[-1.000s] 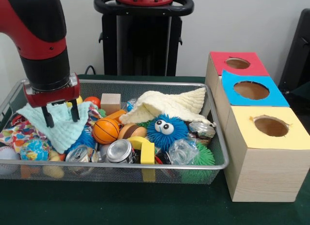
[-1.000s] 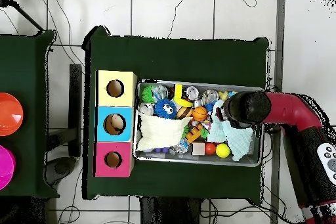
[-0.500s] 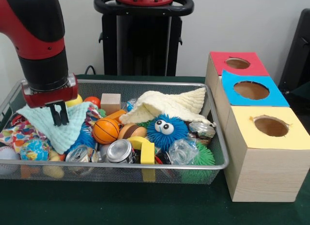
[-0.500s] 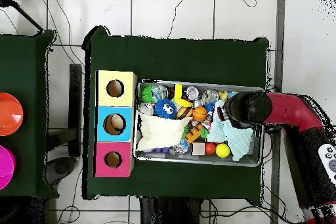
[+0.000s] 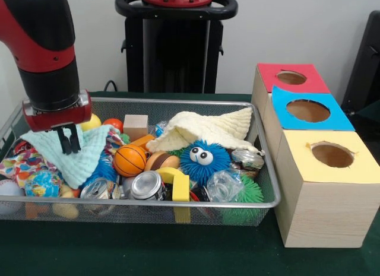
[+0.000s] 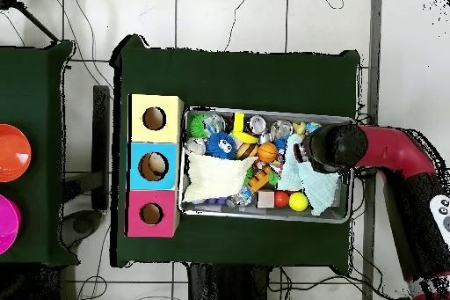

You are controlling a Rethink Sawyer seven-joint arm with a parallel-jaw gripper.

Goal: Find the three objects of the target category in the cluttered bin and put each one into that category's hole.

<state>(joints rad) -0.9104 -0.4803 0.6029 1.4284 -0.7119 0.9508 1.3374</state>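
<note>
At the left end of the wire bin (image 5: 261,169), as seen from the front, the gripper (image 5: 70,143) stands directly over a pale green cloth (image 5: 80,154). Its two black fingers (image 5: 66,139) are drawn together, pinching a fold at the top of that cloth. The cloth is draped over other clutter, with its long side running toward the bin's front rim and its lower corner hanging near a crushed can (image 5: 146,185).

The arm (image 5: 44,44) descends almost vertically, wrist straight down, with the red flange level above the fingers. In the overhead view the arm (image 6: 387,151) reaches in from the bin's end farthest from the boxes.

A second, cream cloth (image 5: 205,129) lies in the other half of the bin, close to the boxes and well apart from the gripper. If cloths are the target category, a third one is not plainly visible; a patterned fabric (image 5: 21,163) shows at the left edge.

The three holes sit in a row beside the bin's right end: red-topped box (image 5: 292,78), blue-topped box (image 5: 308,110), yellow-topped box (image 5: 332,156). The coming move therefore depends on one relation: the boxes lie across the full length of the bin from the gripper, so the cloth must be lifted clear of the rim and carried sideways over the clutter.
</note>
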